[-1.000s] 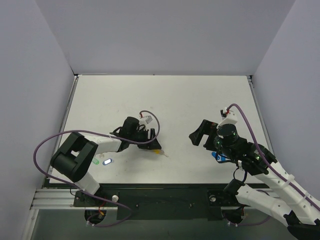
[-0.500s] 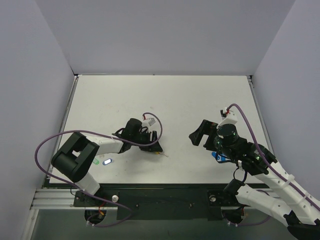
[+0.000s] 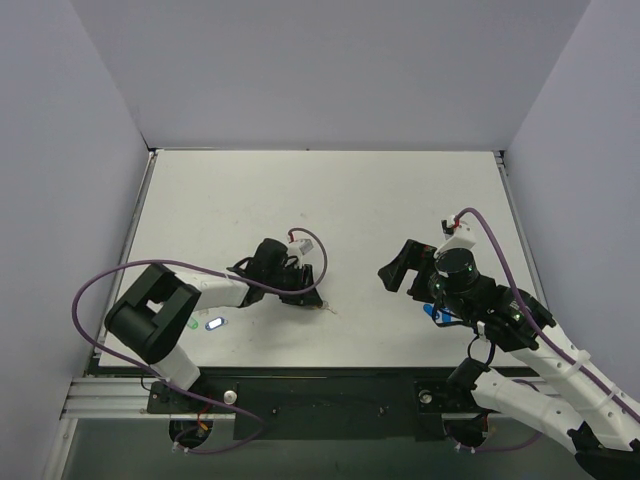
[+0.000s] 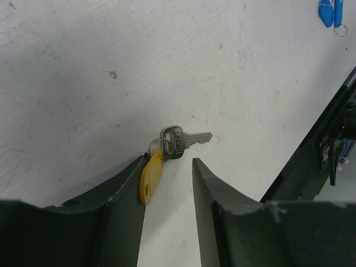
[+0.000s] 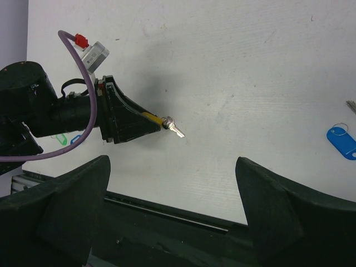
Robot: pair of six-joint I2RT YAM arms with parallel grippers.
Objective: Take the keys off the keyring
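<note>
The small silver key [image 4: 186, 140] lies flat on the white table, its head threaded on the thin keyring [image 4: 157, 146] with the oval yellow tag [image 4: 151, 177]. My left gripper [image 4: 169, 161] is low over the table with its jaws either side of the tag. The tag rests against the left finger [image 4: 125, 189], and a gap shows to the right finger, so nothing is clamped. In the top view the key [image 3: 325, 308] pokes out just past the left gripper [image 3: 310, 290]. My right gripper [image 3: 400, 268] hovers wide open to the right, looking at the key [image 5: 174, 128].
A blue-tagged key set [image 3: 436, 313] lies under the right arm, also visible as blue tags [image 5: 341, 141]. A green tag [image 3: 190, 323] and a white-and-blue tag [image 3: 214, 323] lie by the left arm. The table's black front rail [image 5: 167, 211] runs close below the key.
The left gripper has slid right toward the key, and its jaws have narrowed around the yellow tag. The right arm has stayed still.
</note>
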